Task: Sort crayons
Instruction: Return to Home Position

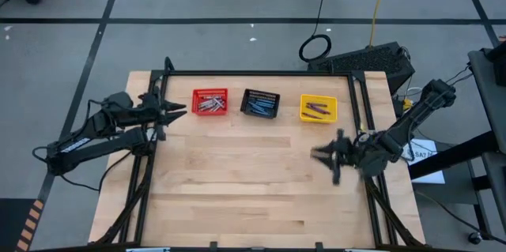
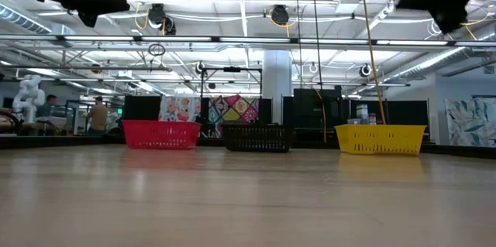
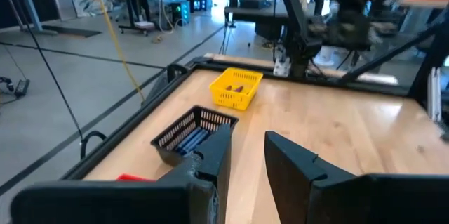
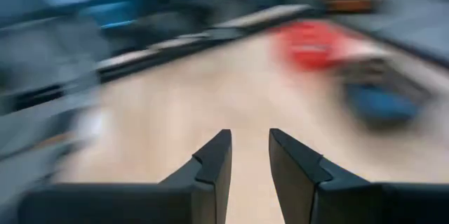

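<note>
High view, for your record: your left gripper (image 1: 175, 112) hovers at the left edge of the table (image 1: 237, 181), fingers parted with nothing between them. The red basket (image 2: 161, 134) sits just ahead of its tips, with the grey crayons (image 1: 209, 105) inside. Farther ahead of it, the black basket (image 2: 256, 137) holds the blue crayons (image 1: 259, 106). Your right gripper (image 1: 322, 155) hangs over the table's right side, fingers likewise parted and empty. The yellow basket (image 2: 380, 139), near and off to one side of its tips, holds the purple crayons (image 1: 316, 110).
</note>
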Controlling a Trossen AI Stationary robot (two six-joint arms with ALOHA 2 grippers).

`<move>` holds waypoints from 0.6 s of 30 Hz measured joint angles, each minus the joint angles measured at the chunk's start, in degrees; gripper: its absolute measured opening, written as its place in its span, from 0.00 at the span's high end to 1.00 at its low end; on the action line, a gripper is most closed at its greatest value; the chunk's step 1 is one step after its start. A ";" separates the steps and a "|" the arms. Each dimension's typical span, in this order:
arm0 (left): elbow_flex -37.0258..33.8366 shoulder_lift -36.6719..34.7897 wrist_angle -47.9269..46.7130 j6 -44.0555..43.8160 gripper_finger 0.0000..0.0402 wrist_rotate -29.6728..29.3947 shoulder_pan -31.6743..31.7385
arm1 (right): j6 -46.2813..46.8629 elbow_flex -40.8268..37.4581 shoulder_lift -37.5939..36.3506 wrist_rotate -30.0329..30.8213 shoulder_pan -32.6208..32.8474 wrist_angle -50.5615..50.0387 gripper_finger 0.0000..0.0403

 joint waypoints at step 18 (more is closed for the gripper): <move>-0.31 -0.42 6.09 0.28 0.77 10.03 0.00 | -38.20 -1.07 -7.80 -50.83 0.22 5.54 0.79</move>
